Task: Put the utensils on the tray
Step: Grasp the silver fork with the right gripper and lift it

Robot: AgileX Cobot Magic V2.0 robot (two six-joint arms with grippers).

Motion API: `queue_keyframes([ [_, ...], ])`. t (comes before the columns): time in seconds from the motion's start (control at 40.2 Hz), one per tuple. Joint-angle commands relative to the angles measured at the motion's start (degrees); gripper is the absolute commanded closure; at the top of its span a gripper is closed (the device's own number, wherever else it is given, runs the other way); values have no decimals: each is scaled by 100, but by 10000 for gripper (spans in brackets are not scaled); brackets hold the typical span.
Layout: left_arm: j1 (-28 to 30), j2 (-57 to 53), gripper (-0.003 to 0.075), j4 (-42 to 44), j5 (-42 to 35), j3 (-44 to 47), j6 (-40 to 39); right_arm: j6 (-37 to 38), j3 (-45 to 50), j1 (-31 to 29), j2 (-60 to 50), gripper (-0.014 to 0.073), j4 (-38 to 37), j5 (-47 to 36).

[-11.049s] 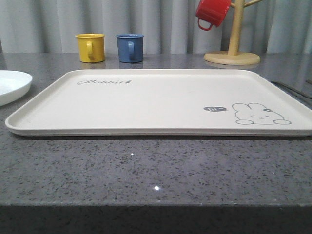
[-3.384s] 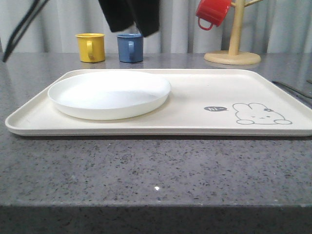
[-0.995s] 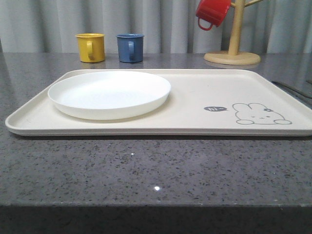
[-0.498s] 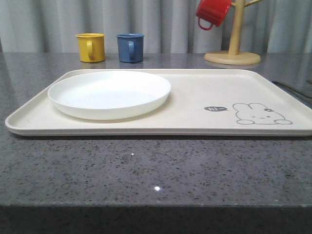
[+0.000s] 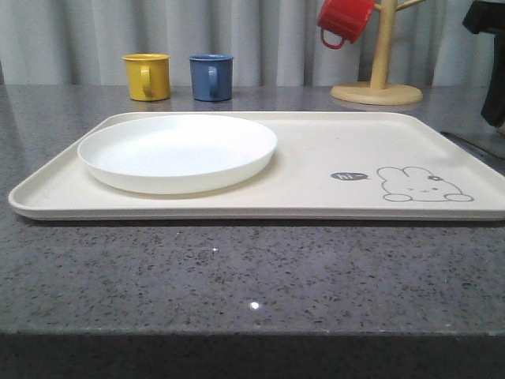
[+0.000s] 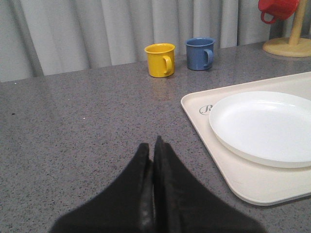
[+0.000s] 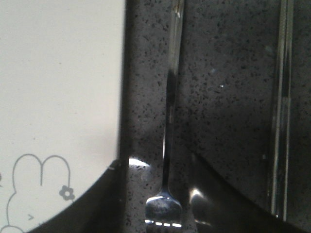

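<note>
The cream tray [image 5: 316, 170] with its rabbit drawing lies across the middle of the grey table. The round white plate [image 5: 177, 151] rests on the tray's left half. In the right wrist view the silver fork [image 7: 171, 97] lies on the table just beside the tray's edge [image 7: 97, 73]. My right gripper [image 7: 155, 162] is open, with one dark finger on each side of the fork's head. The chopsticks [image 7: 282, 107] lie parallel a little further from the tray. My left gripper [image 6: 153, 145] is shut on nothing, above bare table beside the tray's left end.
A yellow mug [image 5: 147, 76] and a blue mug [image 5: 211, 76] stand behind the tray. A wooden mug tree [image 5: 377, 79] at the back right carries a red mug [image 5: 344, 20]. My right arm [image 5: 493, 63] hangs at the right edge of the front view.
The plate has gone from the table at the left onto the tray, and the left arm has withdrawn. My right arm has just come in at the right edge.
</note>
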Motion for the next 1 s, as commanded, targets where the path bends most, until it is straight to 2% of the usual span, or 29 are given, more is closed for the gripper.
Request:
queue_keyframes([
  [0.0,-41,61,738,-67,-480,-141,-50,-42,-193,10,-90,263,31,-297],
  [0.547,-41,61,738,-67,-480,-141,-50,-42,-195,10,358,271,-56,-373],
  [0.821,-41,61,738,-67,-480,-141,-50,-42,-195,10,358,414,-56,-343],
  [0.971,-41,61,738,-67,-480,-141,-50,-42,-195,10,432,424,-56,-254],
])
